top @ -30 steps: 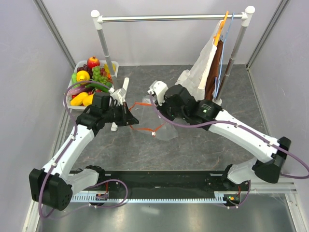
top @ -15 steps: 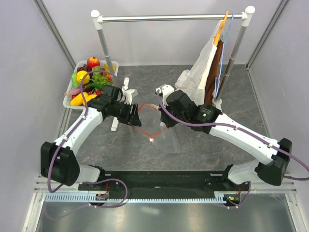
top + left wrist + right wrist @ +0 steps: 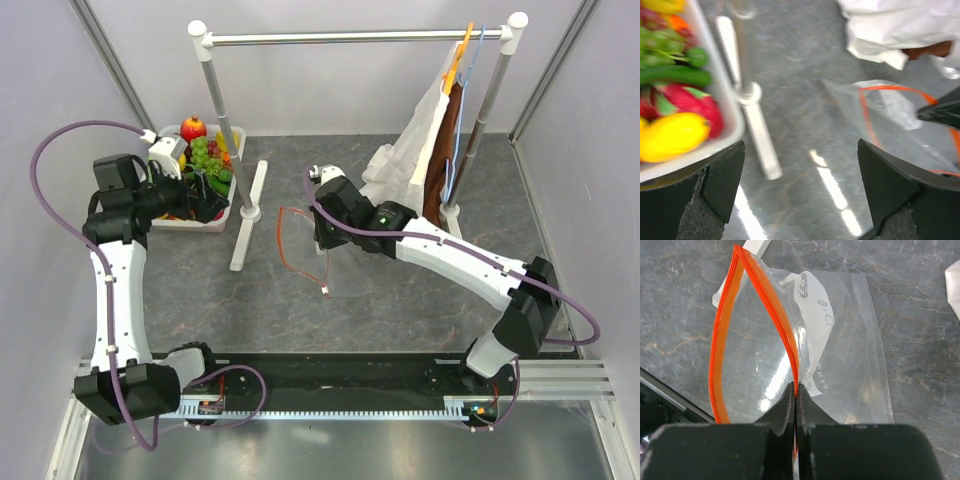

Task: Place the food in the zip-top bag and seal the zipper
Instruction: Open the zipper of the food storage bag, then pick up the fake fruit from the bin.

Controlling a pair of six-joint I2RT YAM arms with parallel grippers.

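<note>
- None of the small plastic toy food (image 3: pixel 195 155) is in the clear crinkly zip-top bag (image 3: pixel 840 340) yet. Seen from overhead, the fruits and vegetables sit heaped in the white plastic tray (image 3: pixel 190 222) at ten o'clock on the grey table (image 3: pixel 260 320).
- The bag lies mid-table with its orange-red zipper strip (image 3: pixel 717 350) unsealed and its mouth gaping in a loop. Filling and sealing both remain.
- The right gripper (image 3: pixel 796 395) pinches tight on the zipper strip, holding one lip of the mouth.
- The left gripper (image 3: pixel 800 145) hangs spread wide and empty by the tray's edge, with the food at its nine o'clock and the bag at its three o'clock.
</note>
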